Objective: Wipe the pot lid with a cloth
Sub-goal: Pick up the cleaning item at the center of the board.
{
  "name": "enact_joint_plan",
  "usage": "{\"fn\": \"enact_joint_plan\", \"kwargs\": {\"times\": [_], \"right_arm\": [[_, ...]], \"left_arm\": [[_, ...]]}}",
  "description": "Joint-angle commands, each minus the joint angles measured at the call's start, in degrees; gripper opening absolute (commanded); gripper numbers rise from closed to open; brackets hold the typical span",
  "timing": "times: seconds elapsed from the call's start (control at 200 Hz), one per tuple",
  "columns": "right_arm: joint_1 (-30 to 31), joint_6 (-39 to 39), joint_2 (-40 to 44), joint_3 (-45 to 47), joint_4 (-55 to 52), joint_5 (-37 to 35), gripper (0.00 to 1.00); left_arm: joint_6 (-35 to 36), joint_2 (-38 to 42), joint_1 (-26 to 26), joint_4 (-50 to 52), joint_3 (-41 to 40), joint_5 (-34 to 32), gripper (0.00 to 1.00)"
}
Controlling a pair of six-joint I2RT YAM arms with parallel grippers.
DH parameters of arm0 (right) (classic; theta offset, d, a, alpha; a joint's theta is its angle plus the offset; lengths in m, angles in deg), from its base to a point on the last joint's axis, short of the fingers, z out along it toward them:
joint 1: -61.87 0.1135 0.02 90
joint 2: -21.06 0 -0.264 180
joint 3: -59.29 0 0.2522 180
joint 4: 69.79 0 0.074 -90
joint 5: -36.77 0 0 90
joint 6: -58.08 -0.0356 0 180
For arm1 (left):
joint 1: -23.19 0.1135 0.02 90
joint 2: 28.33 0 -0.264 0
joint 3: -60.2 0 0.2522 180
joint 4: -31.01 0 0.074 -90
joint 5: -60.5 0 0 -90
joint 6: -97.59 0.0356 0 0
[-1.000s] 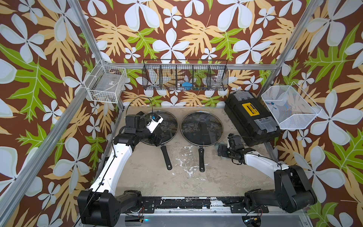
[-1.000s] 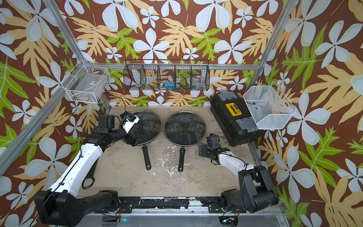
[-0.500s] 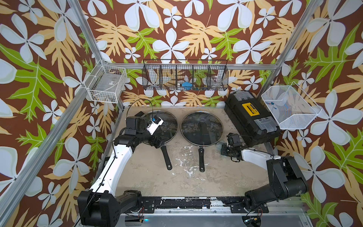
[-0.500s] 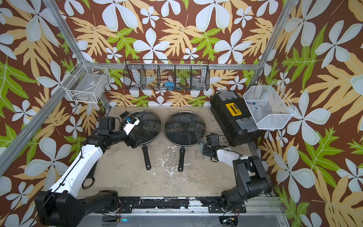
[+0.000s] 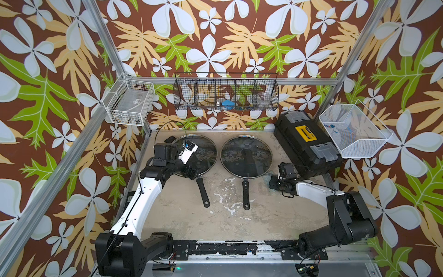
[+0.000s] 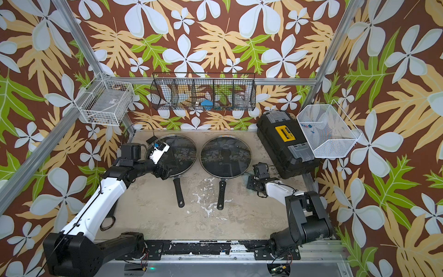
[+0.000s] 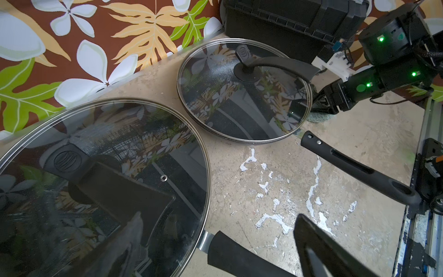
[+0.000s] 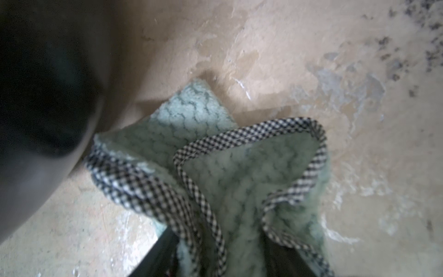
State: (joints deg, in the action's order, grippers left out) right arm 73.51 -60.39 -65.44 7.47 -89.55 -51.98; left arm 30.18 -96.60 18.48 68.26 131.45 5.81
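LAYOUT | I see left lid [image 5: 203, 148] on left pan [image 5: 202, 191], right lid [image 5: 247, 156] on right pan [image 5: 245, 194], side by side mid-table [image 5: 215, 223], handles toward the near edge | cloth [image 8: 239, 182] on table just right of right pan | toolbox [image 5: 304, 144] behind cloth, rear right | rack [image 5: 225, 96] on back wall, above pans

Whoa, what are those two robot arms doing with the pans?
They are getting ready to wipe a lid. The right gripper pinches a small pale green fluffy cloth with a checked edge, bunched on the worn beige table beside the right black frying pan. The left gripper hangs open over the near edge of the round glass lid on the left black frying pan. The cloth is not on a lid yet.
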Motion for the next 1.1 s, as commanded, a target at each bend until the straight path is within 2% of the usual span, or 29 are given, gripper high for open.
{"fn": "enact_joint_plan", "kwargs": {"times": [0.0,0.065,0.115,0.22,0.345,0.52,0.656,0.841,0.956,0.996,1.026,1.096], "right_arm": [[0.05,-1.5,-1.22,0.76,-3.58,2.14,0.32],[0.05,-1.5,0.09,1.54,-3.6,0.9,0.11],[0.05,-1.35,2.12,2.27,-3.45,-0.03,0.0],[0.05,-0.81,8.0,4.5,-2.98,-2.04,0.0],[0.04,1.09,16.41,6.32,-1.53,-0.29,0.0],[0.05,5.0,26.15,4.12,-3.72,1.74,0.0],[0.05,7.34,31.08,1.48,-5.57,3.74,0.0],[0.46,8.24,31.04,-4.44,-6.46,7.6,0.0],[2.47,9.38,28.26,-8.86,-7.04,6.62,0.0],[3.28,9.8,27.16,-10.29,-7.48,5.95,0.0],[3.74,10.2,26.38,-11.14,-7.89,5.57,0.0],[4.74,10.82,24.78,-12.72,-8.44,4.71,0.0]], "left_arm": [[-2.96,0.22,0.05,-2.68,-0.6,-2.91,1.0],[-5.23,0.15,0.05,-3.83,-0.9,-5.12,1.0],[-7.57,0.15,0.07,-4.93,-1.13,-7.13,1.0],[-13.74,-0.18,0.05,-7.04,-0.83,-12.75,1.0],[-22.38,-1.64,0.05,-7.08,1.82,-20.63,0.95],[-27.54,-5.56,0.06,-6.05,5.44,-23.32,0.95],[-30.14,-12.35,0.05,-1.2,12.3,-25.46,0.95],[-33.16,-20.87,-0.19,4.9,21.27,-27.66,0.94],[-32.23,-26.09,-2.22,9.52,26.9,-34.26,0.95],[-32.62,-27.38,-2.71,11.03,28.53,-34.9,0.94],[-33.12,-28.27,-3.13,12.37,29.67,-35.59,0.99],[-32.82,-29.43,-4.43,14.48,30.89,-35.49,1.0]]}}
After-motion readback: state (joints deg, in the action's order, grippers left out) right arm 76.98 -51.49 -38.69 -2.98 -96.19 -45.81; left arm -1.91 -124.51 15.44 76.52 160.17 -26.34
